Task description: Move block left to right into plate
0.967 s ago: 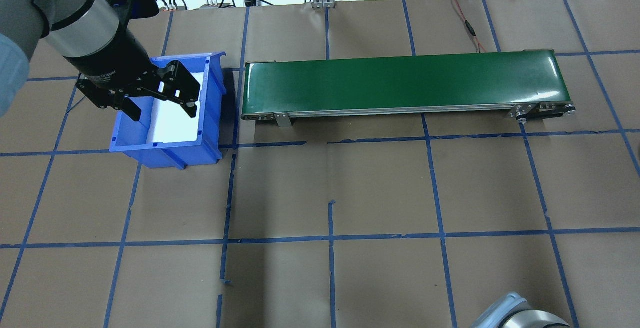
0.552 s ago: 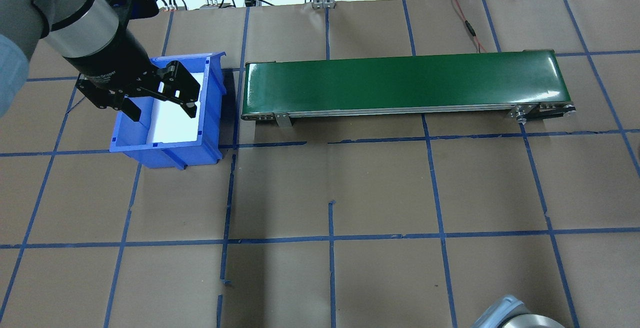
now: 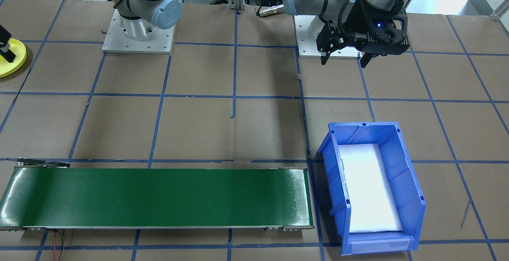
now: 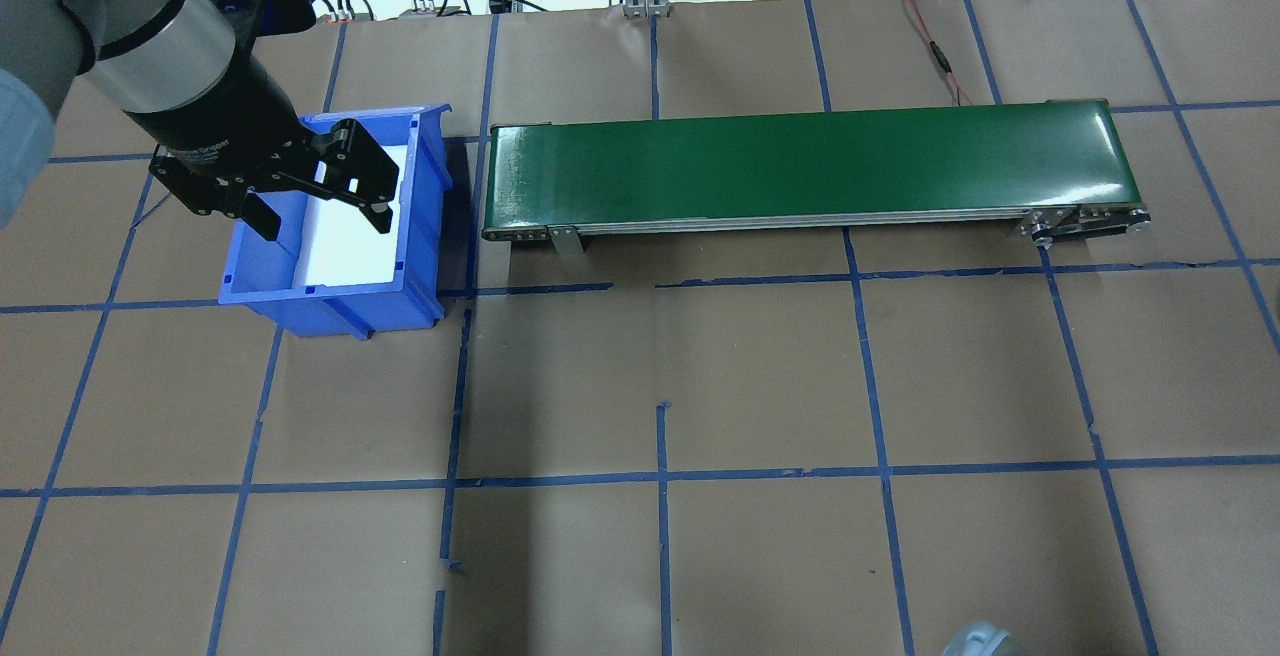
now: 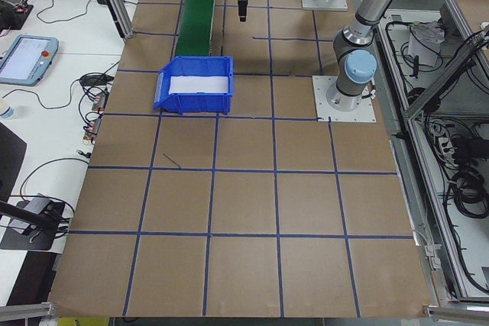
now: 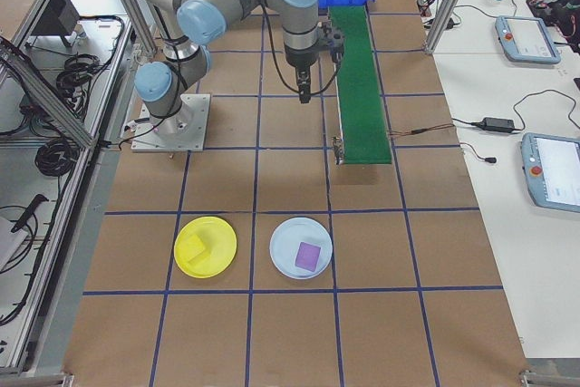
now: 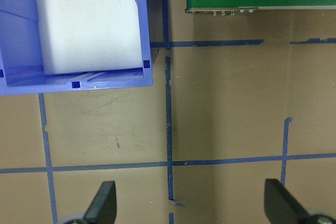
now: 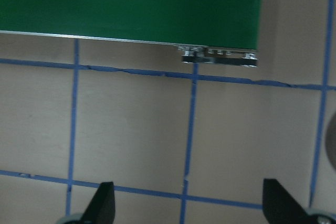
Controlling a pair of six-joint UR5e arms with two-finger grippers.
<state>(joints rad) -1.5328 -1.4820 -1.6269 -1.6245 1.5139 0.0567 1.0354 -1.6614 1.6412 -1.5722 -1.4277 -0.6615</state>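
My left gripper (image 4: pixel 318 198), fingers apart and empty, hangs above bare table beside the blue rectangular plastic bin (image 4: pixel 424 198); best descend centred on its white foam.

Two silver-grey UR5e arms with pale-blue joint caps stand on square, screw-studded metal base plates, each ending in a black two-finger gripper, the left gripper (image 3: pixel 345 56) wrapped by a looping black cable and showing a small blue light.
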